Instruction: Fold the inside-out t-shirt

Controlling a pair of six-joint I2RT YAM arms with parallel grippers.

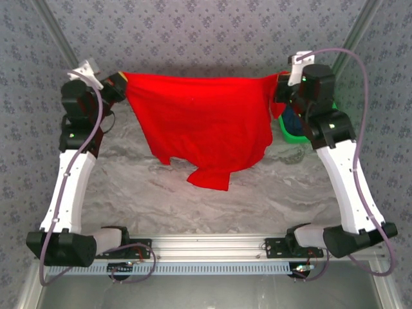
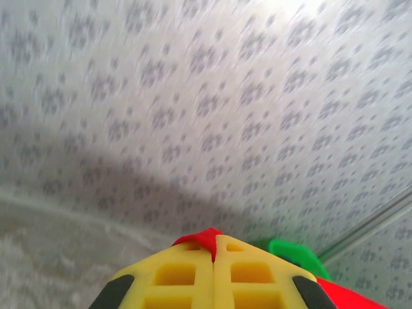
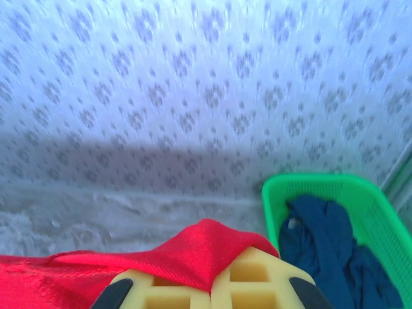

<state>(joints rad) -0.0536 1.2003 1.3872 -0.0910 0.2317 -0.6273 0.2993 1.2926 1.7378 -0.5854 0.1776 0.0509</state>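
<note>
Hanging red cloth t-shirt (image 1: 203, 125), stretched, rumpled hem

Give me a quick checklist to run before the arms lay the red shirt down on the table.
1. Grip of left gripper on shirt: ok, shut on its top edge.
2. Grip of right gripper on shirt: ok, shut, cloth draped over the fingers.
3. Top edge taut between the grippers: ok.
4. Shirt hanging flat: not ok, lower part bunched and uneven.
5. Lowest fold lifted off table: cannot tell.
6. Shirt apart from basket: cannot tell, right arm hides the gap.
</note>
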